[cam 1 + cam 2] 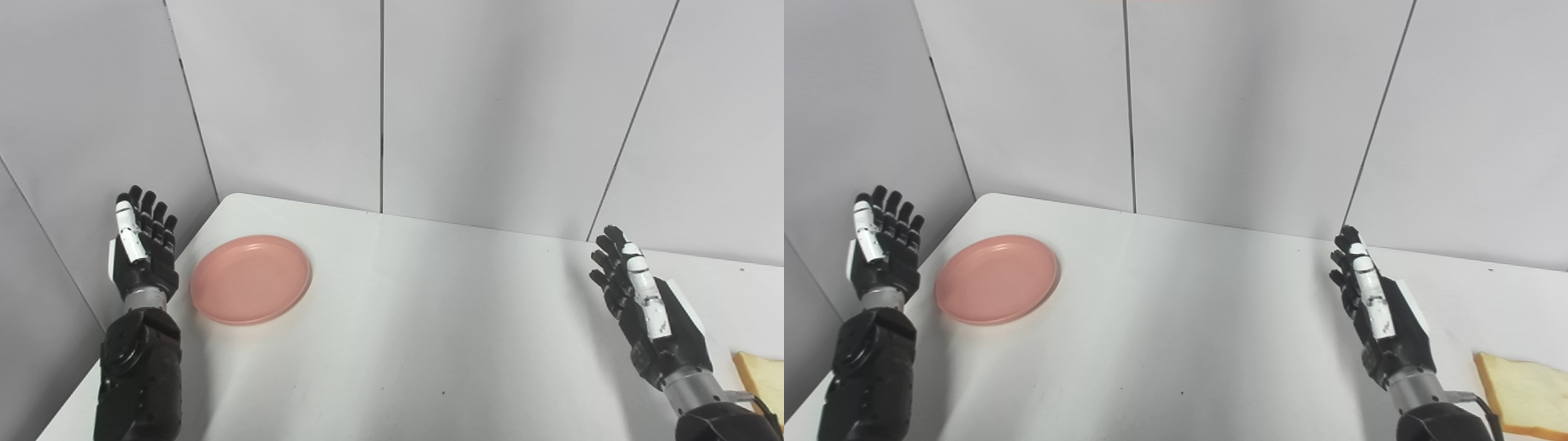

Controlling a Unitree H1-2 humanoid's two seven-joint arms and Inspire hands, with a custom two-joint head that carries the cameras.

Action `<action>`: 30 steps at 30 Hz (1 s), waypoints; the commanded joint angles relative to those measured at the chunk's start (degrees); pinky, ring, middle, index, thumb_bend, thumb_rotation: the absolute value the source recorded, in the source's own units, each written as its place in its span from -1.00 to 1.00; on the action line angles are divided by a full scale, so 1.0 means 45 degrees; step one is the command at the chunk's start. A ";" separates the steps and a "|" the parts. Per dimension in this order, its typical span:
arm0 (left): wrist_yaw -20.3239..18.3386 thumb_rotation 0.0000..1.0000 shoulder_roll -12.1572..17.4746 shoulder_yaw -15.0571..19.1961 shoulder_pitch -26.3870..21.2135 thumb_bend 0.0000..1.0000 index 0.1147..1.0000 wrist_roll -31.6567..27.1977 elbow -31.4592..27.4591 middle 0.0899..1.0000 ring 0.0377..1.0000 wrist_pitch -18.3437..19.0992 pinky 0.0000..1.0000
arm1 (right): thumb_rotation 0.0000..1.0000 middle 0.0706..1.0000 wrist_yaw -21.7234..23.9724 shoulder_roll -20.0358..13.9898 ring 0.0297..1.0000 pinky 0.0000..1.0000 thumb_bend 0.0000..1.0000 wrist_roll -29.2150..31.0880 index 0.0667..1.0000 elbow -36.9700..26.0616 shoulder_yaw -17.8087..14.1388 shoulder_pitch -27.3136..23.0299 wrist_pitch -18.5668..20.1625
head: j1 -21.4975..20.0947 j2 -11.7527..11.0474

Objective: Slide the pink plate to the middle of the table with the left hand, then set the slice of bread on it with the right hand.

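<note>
Bread slice [1524, 395] at the desk's near right edge, both hands raised and empty.
The right hand [643, 306] hovers beside it, fingers straight and apart; the left hand [139, 251] hovers likewise off the left edge, just beside the pink plate [250, 278] near the far left corner.

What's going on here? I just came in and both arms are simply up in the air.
Nothing is being handled yet. The left hand is open and raised beside the pink plate, which lies near the table's left edge. The right hand is open too, raised left of the bread slice at the right edge. The plate is empty.
</note>
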 commanded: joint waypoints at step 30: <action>-0.1328 1.00 0.1058 0.0311 -0.1190 -0.31 0.90 -0.0609 0.4278 0.93 0.95 -0.1324 1.00 | 1.00 1.00 -0.0007 -0.0196 1.00 1.00 -0.96 0.0147 1.00 -0.0458 -0.0042 -0.0508 -0.0094 | 0.0055 0.0106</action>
